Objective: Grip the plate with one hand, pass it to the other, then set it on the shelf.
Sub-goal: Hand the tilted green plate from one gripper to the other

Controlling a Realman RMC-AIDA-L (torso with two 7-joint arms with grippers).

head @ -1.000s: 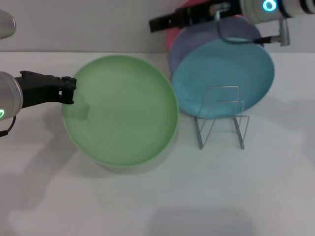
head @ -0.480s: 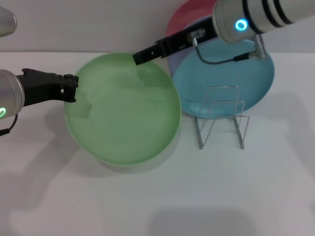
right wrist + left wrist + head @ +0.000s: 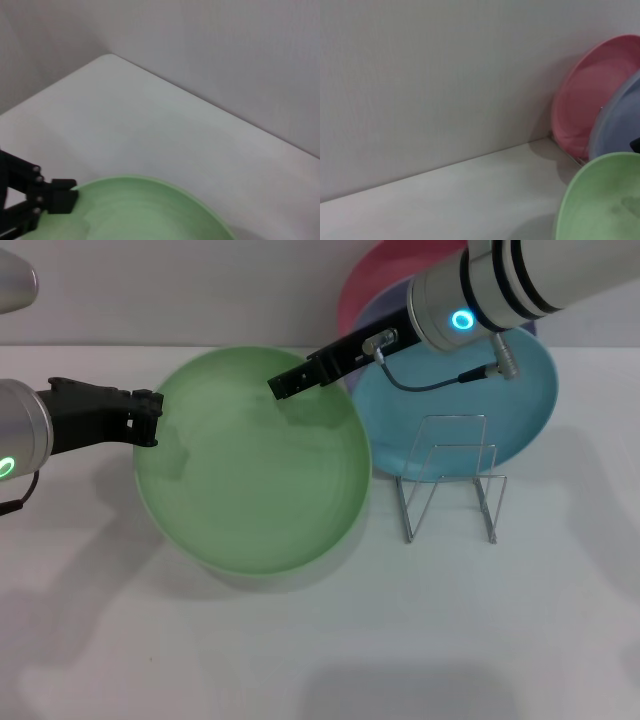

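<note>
At centre frame, plate (image 3: 255,465) pinched by left gripper (image 3: 150,420); right gripper (image 3: 282,386) still open — early release risks dropping.

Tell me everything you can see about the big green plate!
The round light green plastic plate looks smooth, with a shallow raised rim and faint rings inside. It is held up above the white table, tilted so its inside faces the head camera. The left arm's black pincer grips its rim on the robot's left. The right arm's black pincer reaches over its far edge; whether it touches is unclear. To its right stand a turquoise plate and a thin silver wire rack.
</note>
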